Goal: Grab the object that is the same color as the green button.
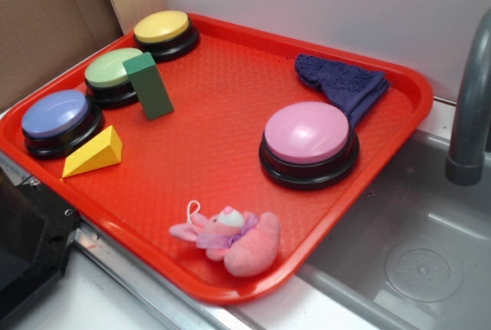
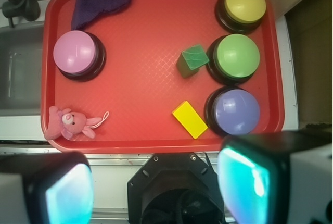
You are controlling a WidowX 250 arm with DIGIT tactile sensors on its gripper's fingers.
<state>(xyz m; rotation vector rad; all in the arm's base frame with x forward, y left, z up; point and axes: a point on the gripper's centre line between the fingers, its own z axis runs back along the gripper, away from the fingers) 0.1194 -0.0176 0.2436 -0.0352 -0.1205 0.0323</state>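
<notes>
Exterior: red tray (image 1: pixel 230 115) on counter beside sink (image 1: pixel 414 261); no readable writing. Green block (image 1: pixel 148 85) upright, just beside green button (image 1: pixel 113 74), between yellow button (image 1: pixel 164 32) and blue button (image 1: pixel 58 120). Yellow wedge (image 1: pixel 93 153), pink button (image 1: pixel 308 141), purple cloth (image 1: pixel 341 83), pink plush (image 1: pixel 230 239) around. Gripper out of view.

Wrist: jaws spread wide, empty, fingers (image 2: pixel 250 179) off tray (image 2: pixel 151 36) edge. Block (image 2: pixel 191 60) touching green button (image 2: pixel 236 56) base; nothing blocks it.
</notes>
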